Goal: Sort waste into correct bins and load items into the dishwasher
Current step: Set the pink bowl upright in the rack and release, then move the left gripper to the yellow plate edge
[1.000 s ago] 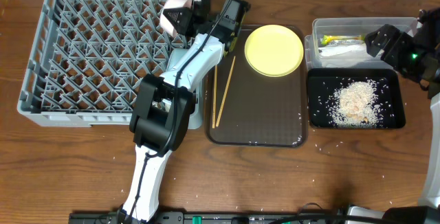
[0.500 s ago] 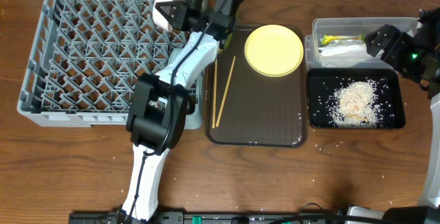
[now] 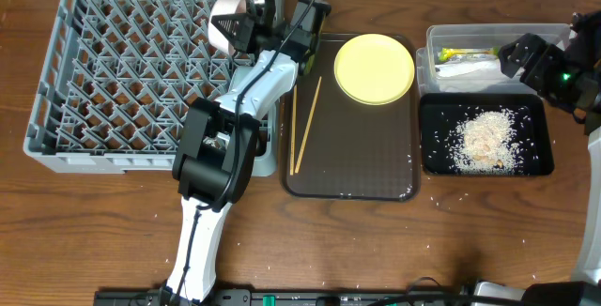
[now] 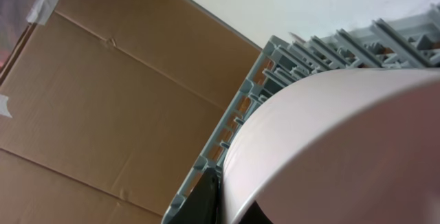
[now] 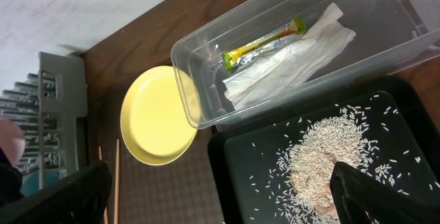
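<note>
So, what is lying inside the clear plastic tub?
The clear tub holds a green-yellow snack wrapper and, beside it, a crumpled white napkin. Whatever may lie under the napkin is covered and cannot be seen.

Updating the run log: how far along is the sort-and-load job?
Done: wrapper and napkin lie in the tub, rice in the black tray. In hand: left gripper holds a white bowl at the rack's far right; right gripper is open above the tub. Left: plate and chopsticks sit on the brown tray.
</note>
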Controlling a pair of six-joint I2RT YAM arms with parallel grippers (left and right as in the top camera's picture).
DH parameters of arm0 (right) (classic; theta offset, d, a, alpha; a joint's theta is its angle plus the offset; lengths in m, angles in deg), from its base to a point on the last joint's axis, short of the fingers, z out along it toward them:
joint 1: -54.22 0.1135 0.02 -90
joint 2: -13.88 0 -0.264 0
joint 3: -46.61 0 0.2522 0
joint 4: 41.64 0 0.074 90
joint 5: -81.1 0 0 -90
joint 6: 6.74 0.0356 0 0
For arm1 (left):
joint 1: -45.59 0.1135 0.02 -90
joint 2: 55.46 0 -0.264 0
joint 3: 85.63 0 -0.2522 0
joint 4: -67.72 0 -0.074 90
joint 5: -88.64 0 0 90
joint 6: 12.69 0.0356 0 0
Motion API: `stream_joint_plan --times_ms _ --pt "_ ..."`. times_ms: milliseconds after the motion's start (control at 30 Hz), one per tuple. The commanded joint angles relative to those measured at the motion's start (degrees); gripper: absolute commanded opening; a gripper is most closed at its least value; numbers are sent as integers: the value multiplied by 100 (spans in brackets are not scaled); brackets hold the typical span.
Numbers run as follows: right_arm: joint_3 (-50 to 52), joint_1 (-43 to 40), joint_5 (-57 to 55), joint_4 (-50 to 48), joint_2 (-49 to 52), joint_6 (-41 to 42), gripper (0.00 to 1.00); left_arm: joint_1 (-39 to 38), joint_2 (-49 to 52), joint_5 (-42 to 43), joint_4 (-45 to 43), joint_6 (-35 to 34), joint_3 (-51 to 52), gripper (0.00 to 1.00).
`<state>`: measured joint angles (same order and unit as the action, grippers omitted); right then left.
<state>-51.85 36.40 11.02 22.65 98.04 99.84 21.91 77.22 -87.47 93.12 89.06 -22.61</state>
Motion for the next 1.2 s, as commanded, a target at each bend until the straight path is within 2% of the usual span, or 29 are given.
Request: stream_joint_plan --times_ms 0,233,300,433,533,733,933,1167 --pt "-98 -22 44 7 -26 74 99 15 0 -140 -20 -334 144 8" --pt "-98 -22 44 7 -26 74 99 -177 0 343 28 -348 179 9" --pt "-98 -22 44 7 -26 74 99 -256 0 367 28 -350 181 16" --pt "-98 -22 44 7 -26 74 99 -415 0 586 46 -348 181 39" --pt "-98 -22 44 7 -26 74 99 -505 0 774 155 -350 181 52" --pt "-98 -22 44 7 -26 74 99 -579 0 774 155 -350 181 62" --pt "-98 -22 44 7 -26 74 99 -605 -2 789 151 -348 179 79" --pt "-98 -22 44 7 -26 74 99 -745 -103 1449 149 -236 173 89"
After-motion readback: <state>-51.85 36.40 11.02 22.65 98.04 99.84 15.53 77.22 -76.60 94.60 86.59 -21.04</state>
